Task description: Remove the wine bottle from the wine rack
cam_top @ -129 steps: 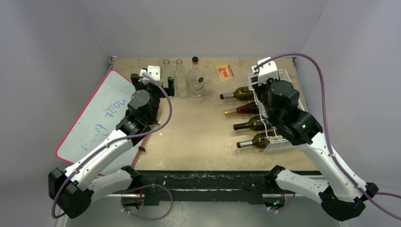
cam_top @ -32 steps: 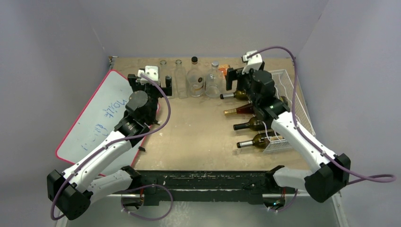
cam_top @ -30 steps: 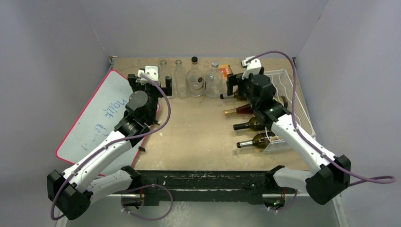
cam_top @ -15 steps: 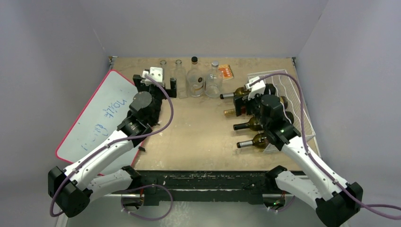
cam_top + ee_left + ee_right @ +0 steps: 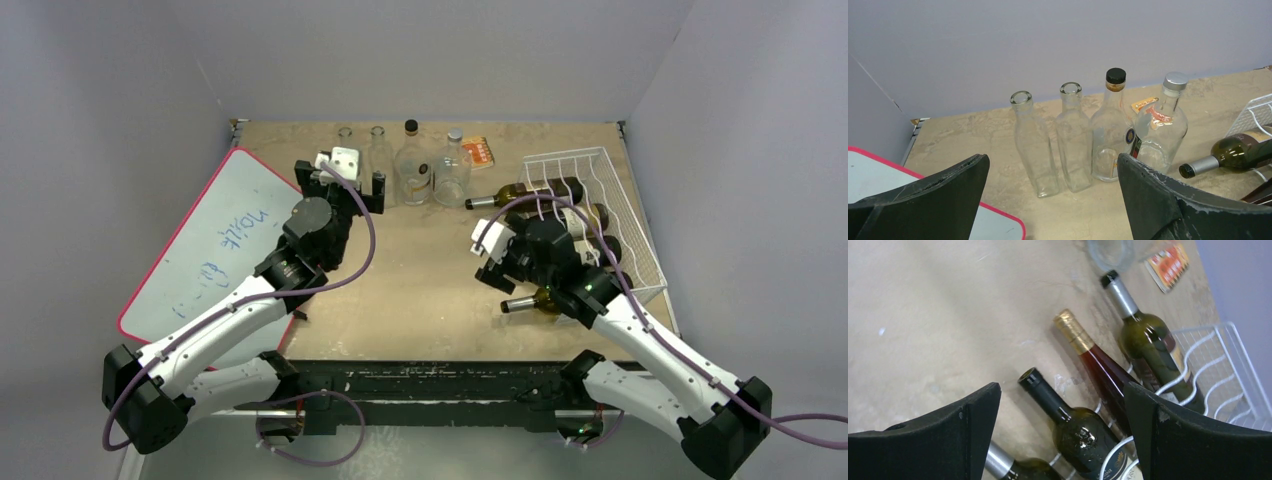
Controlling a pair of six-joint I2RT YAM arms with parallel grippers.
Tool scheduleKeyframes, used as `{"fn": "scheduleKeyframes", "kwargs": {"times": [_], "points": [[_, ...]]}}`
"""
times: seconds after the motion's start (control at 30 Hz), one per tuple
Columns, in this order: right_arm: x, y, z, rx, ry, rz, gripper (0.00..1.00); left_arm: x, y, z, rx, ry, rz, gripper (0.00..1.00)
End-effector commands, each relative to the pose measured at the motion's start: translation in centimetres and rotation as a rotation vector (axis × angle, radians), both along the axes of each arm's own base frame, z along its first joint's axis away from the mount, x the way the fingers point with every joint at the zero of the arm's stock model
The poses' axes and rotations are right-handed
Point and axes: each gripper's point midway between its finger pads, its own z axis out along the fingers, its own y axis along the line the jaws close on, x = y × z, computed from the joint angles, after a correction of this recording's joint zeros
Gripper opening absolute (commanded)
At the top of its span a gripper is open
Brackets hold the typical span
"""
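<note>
The white wire wine rack [image 5: 612,190] stands at the table's right, with several wine bottles lying in it, necks pointing left. The rearmost one [image 5: 520,193] shows fully; the nearest one's neck [image 5: 520,303] pokes out below my right arm. My right gripper [image 5: 490,262] hovers open over the necks. In the right wrist view, a dark open-necked bottle [image 5: 1073,425] lies between and below the spread fingers [image 5: 953,440] without touching them, beside a gold-foiled bottle [image 5: 1098,365] and a silver-capped one [image 5: 1143,340]. My left gripper [image 5: 350,185] stands open and holds nothing, facing the clear bottles.
Several clear glass bottles [image 5: 1073,140] stand in a row at the back centre, an orange card [image 5: 478,151] behind them. A red-edged whiteboard [image 5: 215,245] covers the table's left side. Bare tabletop [image 5: 430,280] lies between the arms.
My right arm has swung from the back by the clear bottles towards the near side, down over the rack's bottle necks. My left gripper has shifted slightly right.
</note>
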Motion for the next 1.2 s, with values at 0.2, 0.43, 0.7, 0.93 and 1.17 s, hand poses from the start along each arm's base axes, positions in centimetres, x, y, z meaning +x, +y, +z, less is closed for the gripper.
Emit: {"fn": "scheduleKeyframes", "kwargs": {"times": [0.2, 0.43, 0.7, 0.93, 1.17], "points": [[-5.0, -3.4, -3.9, -0.503, 0.094, 0.368, 0.83, -1.0, 1.4, 4.5, -0.052, -0.091, 0.014, 1.00], [-6.1, -5.6, -8.0, -0.710, 0.152, 0.432, 0.89, 0.1, 2.4, 4.5, -0.102, -0.085, 0.022, 1.00], [-4.8, -5.7, -9.5, -0.776, 0.082, 0.442, 0.92, 0.1, 2.9, 4.5, -0.098, -0.084, 0.041, 1.00], [-4.4, -4.1, -10.4, -0.739, 0.053, 0.482, 0.88, 0.3, 3.1, 4.1, -0.077, -0.079, 0.058, 1.00], [-5.1, -3.8, -11.8, -0.760, 0.087, 0.534, 0.83, 0.2, 3.0, 4.2, -0.079, -0.083, 0.052, 1.00]]}}
